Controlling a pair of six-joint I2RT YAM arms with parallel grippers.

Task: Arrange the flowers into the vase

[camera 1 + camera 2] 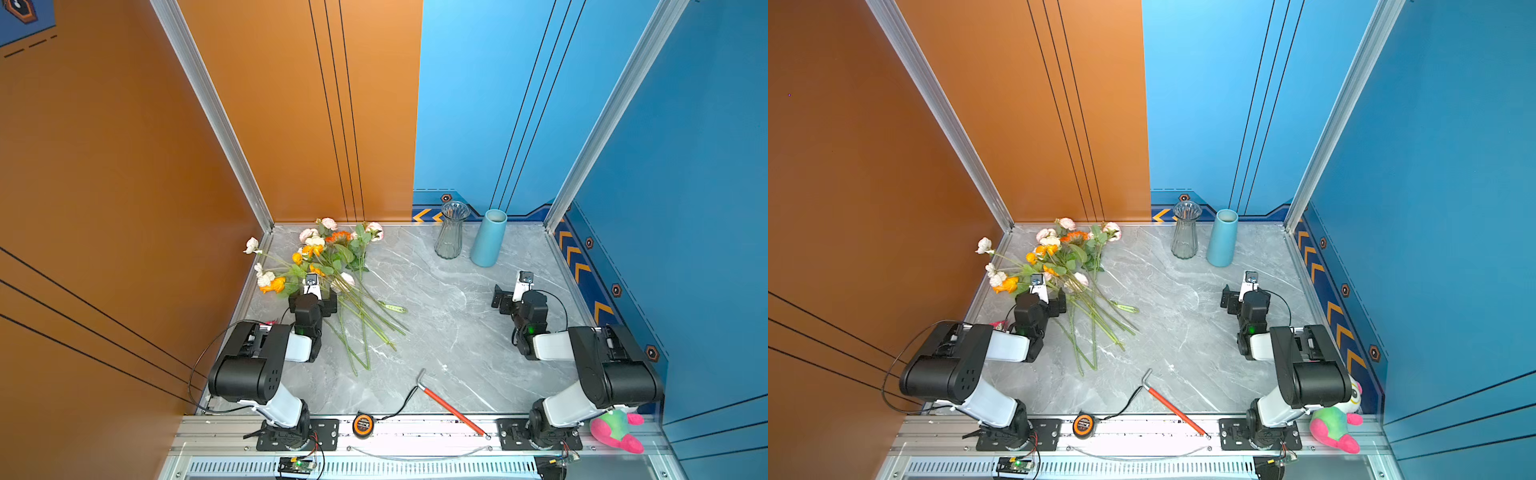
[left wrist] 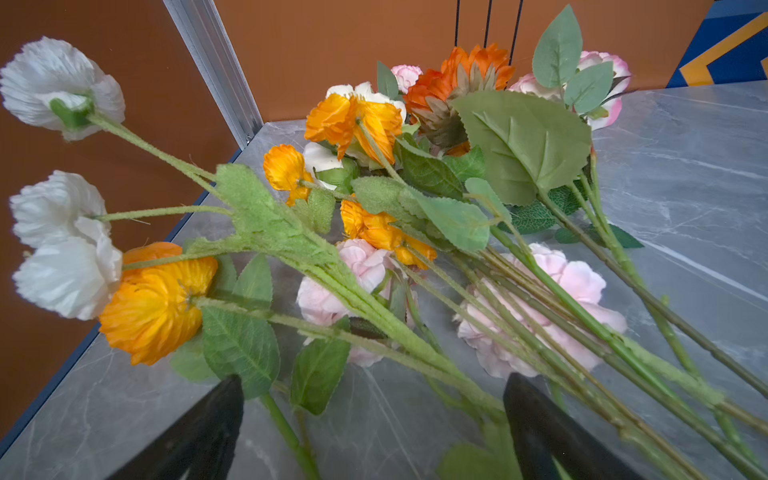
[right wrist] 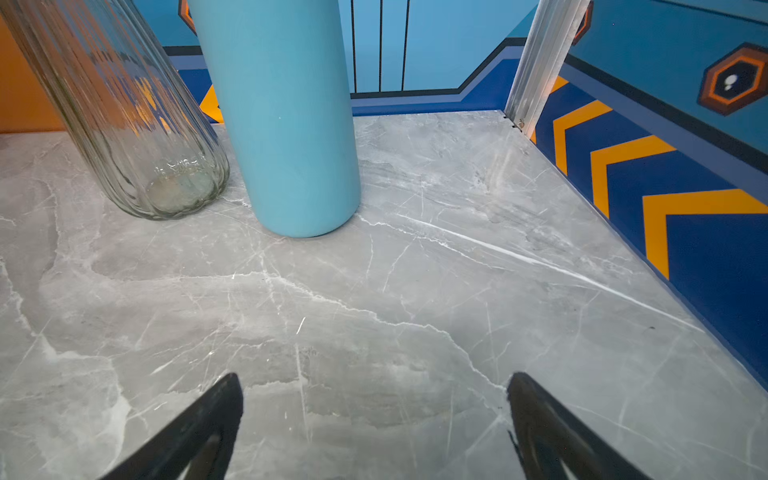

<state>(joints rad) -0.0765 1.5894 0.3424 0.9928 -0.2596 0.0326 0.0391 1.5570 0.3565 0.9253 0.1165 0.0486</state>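
Task barely starting: flowers (image 1: 328,266) are lying on counter (image 1: 436,332), far-left corner, none in glass vase (image 1: 451,232) or blue vase (image 1: 489,239), w/ left gripper (image 2: 376,378) gaping empty over them & right gripper (image 3: 374,376) gaping empty nr vases.

No words, brands or numbers can be read anywhere. The tape measure (image 1: 363,424) on the front rail (image 1: 415,432) carries an orange label, too small to read. The only signs are painted ones: orange chevrons (image 3: 615,158) along the dark blue wall band (image 3: 706,241), and orange-rimmed hexagon emblems (image 3: 733,81) beside them, which bear no lettering.
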